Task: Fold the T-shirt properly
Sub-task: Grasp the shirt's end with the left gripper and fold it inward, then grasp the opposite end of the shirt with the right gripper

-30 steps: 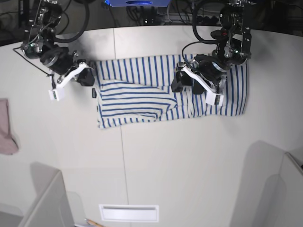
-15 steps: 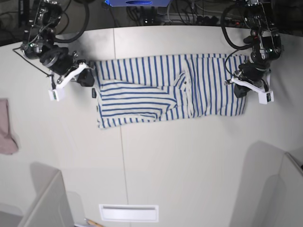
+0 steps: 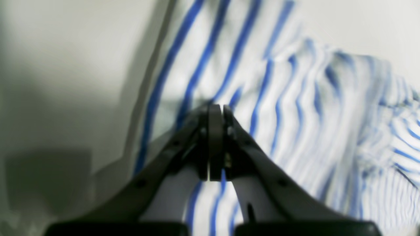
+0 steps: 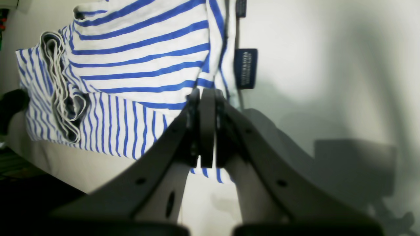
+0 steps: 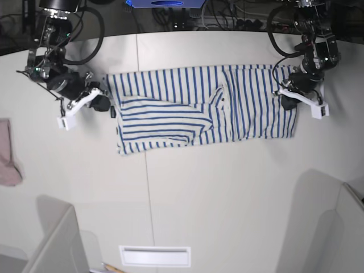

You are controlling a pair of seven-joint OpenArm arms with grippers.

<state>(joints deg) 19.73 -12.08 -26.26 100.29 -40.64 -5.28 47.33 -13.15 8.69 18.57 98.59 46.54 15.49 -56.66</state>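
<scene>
T-shirt [image 5: 205, 108]: lies spread flat on the white table [image 5: 227, 199], stretched between the two pincers; one layer is folded over across its middle, leaving a raised fold edge near the centre.
Pink cloth [image 5: 7, 154]: at the far left table edge, well apart from the right pincer and below it in the base view.
Right pincer [image 5: 101, 102]: at the left of the base view, at the shirt's left edge. Jaws fully together. In the right wrist view its fingertips [image 4: 206, 95] sit over the striped hem; whether cloth is caught between them cannot be told.
Dark tag [image 4: 245, 68]: just beside the right pincer's tip, at the shirt's edge, lying on the table.
Bunched hem: in the right wrist view, layered cloth edges [image 4: 62, 95] sit to the far side of the pincer, near the shirt's middle.
Left pincer [image 5: 287, 102]: at the right of the base view, at the shirt's right edge. Jaws fully together. In the blurred left wrist view its tips [image 3: 215, 109] rest over striped cloth close to the hem; a grip on the cloth cannot be confirmed.
</scene>
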